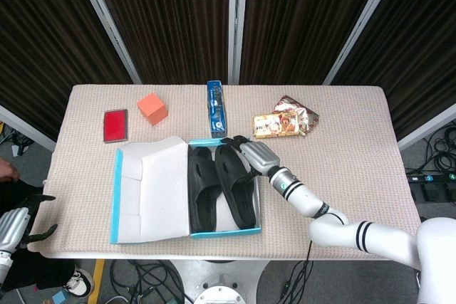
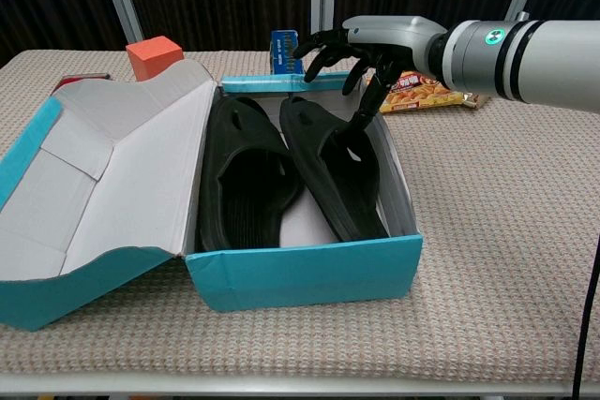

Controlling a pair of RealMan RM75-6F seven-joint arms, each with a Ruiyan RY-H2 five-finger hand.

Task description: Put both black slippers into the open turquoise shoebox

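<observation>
Both black slippers lie side by side inside the turquoise shoebox (image 2: 309, 269), the left slipper (image 2: 239, 170) and the right slipper (image 2: 333, 166) with toes toward the table's far edge. In the head view the slippers (image 1: 221, 186) fill the box (image 1: 114, 204) beside its opened white-lined lid (image 1: 153, 186). My right hand (image 2: 361, 49) hovers over the far end of the right slipper with fingers spread, holding nothing; the same hand (image 1: 253, 154) shows at the box's far right corner. My left hand (image 1: 18, 222) hangs off the table's left edge, fingers apart and empty.
Behind the box stand a blue carton (image 1: 216, 108), an orange cube (image 1: 152, 107) and a red flat case (image 1: 115, 125). Snack packets (image 1: 285, 122) lie at the back right, close behind my right hand (image 2: 427, 91).
</observation>
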